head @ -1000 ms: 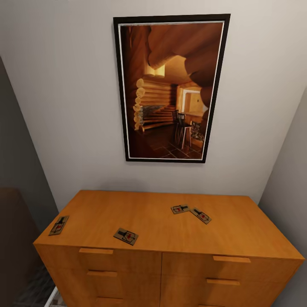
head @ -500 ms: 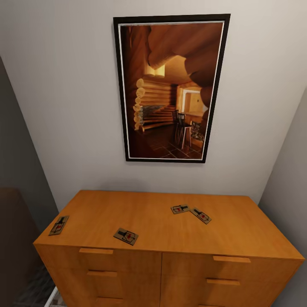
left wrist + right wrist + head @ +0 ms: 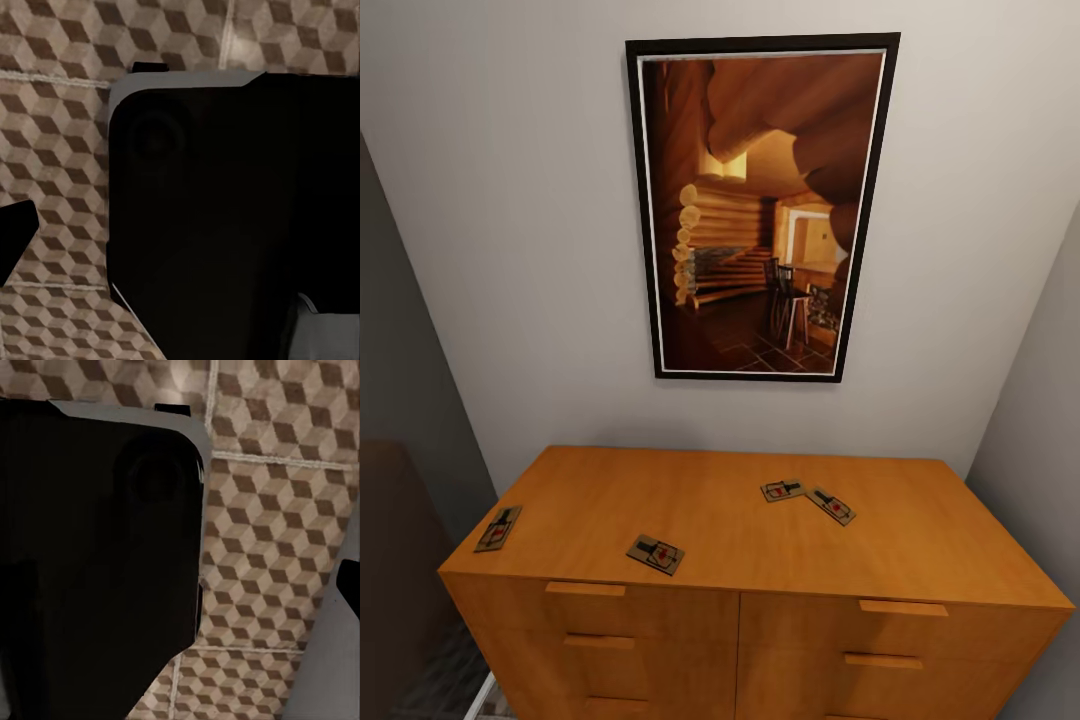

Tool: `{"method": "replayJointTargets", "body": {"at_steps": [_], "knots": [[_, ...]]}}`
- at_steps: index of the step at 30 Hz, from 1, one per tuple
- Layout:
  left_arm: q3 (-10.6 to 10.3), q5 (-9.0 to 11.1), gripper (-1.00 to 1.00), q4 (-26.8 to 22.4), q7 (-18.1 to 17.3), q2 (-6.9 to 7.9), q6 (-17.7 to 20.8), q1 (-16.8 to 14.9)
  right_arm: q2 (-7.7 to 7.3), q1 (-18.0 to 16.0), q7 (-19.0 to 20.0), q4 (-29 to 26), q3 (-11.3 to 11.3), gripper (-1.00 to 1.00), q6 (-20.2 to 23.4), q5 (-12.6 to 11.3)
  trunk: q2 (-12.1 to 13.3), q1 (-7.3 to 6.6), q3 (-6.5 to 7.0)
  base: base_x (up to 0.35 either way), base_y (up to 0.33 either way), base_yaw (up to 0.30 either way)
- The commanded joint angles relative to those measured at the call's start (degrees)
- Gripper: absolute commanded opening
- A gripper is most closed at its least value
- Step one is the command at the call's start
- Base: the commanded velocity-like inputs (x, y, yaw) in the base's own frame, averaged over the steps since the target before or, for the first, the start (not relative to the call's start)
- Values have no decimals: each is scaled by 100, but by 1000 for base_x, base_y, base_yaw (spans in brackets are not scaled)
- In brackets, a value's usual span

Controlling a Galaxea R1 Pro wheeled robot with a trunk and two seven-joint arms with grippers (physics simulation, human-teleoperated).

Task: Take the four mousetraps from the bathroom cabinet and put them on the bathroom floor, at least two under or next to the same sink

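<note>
Change since earlier frames: nothing has moved; camera, cabinet and all four traps sit exactly as they did a second ago.

Head view, cabinet (image 3: 755,530): orange-brown top at 6 o'clock beneath the framed log-cabin picture (image 3: 760,205); drawer fronts shut.

Head view, mousetraps: all four lie flat on the cabinet top. Far-left mousetrap (image 3: 498,527) rests at the 8 o'clock edge; front mousetrap (image 3: 655,553) lies near the front lip; the pair, mousetrap (image 3: 783,489) and mousetrap (image 3: 831,505), sit corner to corner, touching or nearly so.

Left wrist view: bathroom floor (image 3: 60,67), cube-patterned tiles, shows around a dark rounded body of the robot (image 3: 225,217). Left gripper state: cannot be told.

Right wrist view: the same tiling shows (image 3: 277,532) beside a dark robot body (image 3: 90,547). Right gripper state: cannot be told.

Risk, edge trap: a sideways nudge during approach would likely push it off the cabinet.

Risk, paired traps: closing on one may drag its neighbour.

Risk, thin boards: flat wood offers little to pinch; fingers may scrape the top and slip.
</note>
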Motion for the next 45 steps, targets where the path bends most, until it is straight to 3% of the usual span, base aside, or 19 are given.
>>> {"method": "replayJointTargets", "body": {"at_steps": [1,8,45], "knots": [[19,9,100,-9,-2,6,-31,-36,33,28,-7,33,26,100,-35,49,-5,0,-7,0,0,0],[242,-191,100,-54,8,2,-68,194,94,127,-17,85,190,100,-174,32,-5,0,-7,0,0,0],[291,-225,100,-63,18,-32,-54,324,96,153,-20,94,214,100,-200,126,-5,0,-7,-30,0,0]]}}
